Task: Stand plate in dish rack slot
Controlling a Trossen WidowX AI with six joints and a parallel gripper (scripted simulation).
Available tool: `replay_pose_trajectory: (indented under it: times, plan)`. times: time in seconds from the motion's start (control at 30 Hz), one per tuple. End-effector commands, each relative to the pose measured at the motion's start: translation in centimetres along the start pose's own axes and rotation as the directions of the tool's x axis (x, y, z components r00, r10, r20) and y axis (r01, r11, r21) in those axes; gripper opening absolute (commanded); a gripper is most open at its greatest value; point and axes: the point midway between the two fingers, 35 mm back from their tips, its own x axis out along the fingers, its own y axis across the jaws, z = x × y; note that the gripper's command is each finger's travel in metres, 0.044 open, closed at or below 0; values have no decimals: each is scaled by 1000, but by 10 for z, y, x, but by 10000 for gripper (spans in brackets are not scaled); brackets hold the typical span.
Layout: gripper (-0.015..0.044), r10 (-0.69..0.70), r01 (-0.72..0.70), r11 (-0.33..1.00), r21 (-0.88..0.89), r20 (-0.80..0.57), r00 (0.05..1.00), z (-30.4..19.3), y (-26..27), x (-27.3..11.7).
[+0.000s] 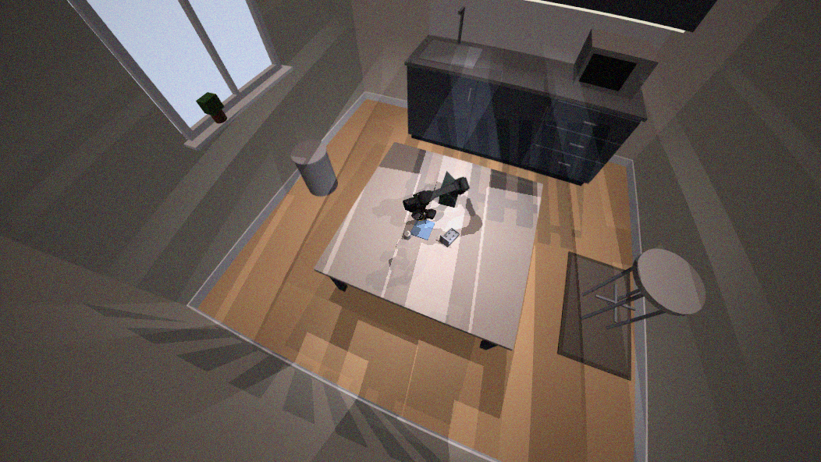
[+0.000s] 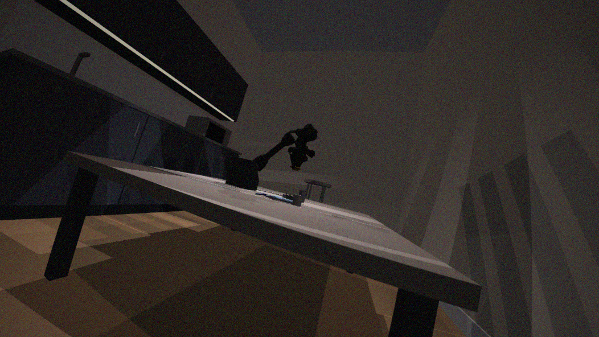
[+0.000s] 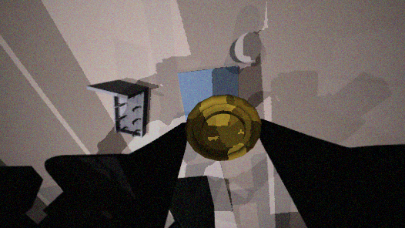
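Observation:
My gripper is shut on a small round yellow plate, well above the table. The plate shows its round face to the wrist camera, with a black finger at each side of its rim. In the top view it is mostly hidden by the gripper. The grey dish rack stands on the table, left of the plate in the wrist view, with a dark raised panel and several short dark rails. Its slots are too small to tell apart in the top and exterior views.
A blue square mat lies on the table below the gripper. A white round object stands beside the mat, on the side away from the rack. The arm's dark base is behind them.

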Motion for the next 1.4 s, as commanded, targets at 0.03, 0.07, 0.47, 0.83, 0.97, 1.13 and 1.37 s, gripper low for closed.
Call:
replay_pose_trajectory:
  times: [0.03, 0.07, 0.47, 0.83, 0.97, 1.13, 1.37]
  plan:
    - [0, -3, 4, 994, 109, -9, 1000, -4, 17, -6]
    - [0, -3, 4, 990, 144, -9, 1000, -4, 23, -7]
    - [0, -5, 9, 846, 533, -10, 1000, -22, 85, -17]
    - [0, -4, 11, 587, 810, -11, 1000, -46, 137, -19]
    - [0, -3, 11, 469, 883, -11, 1000, -57, 154, -19]
    - [0, -1, 12, 310, 951, -12, 1000, -72, 175, -17]
    - [0, 3, 14, 73, 997, -14, 1000, -95, 200, -13]
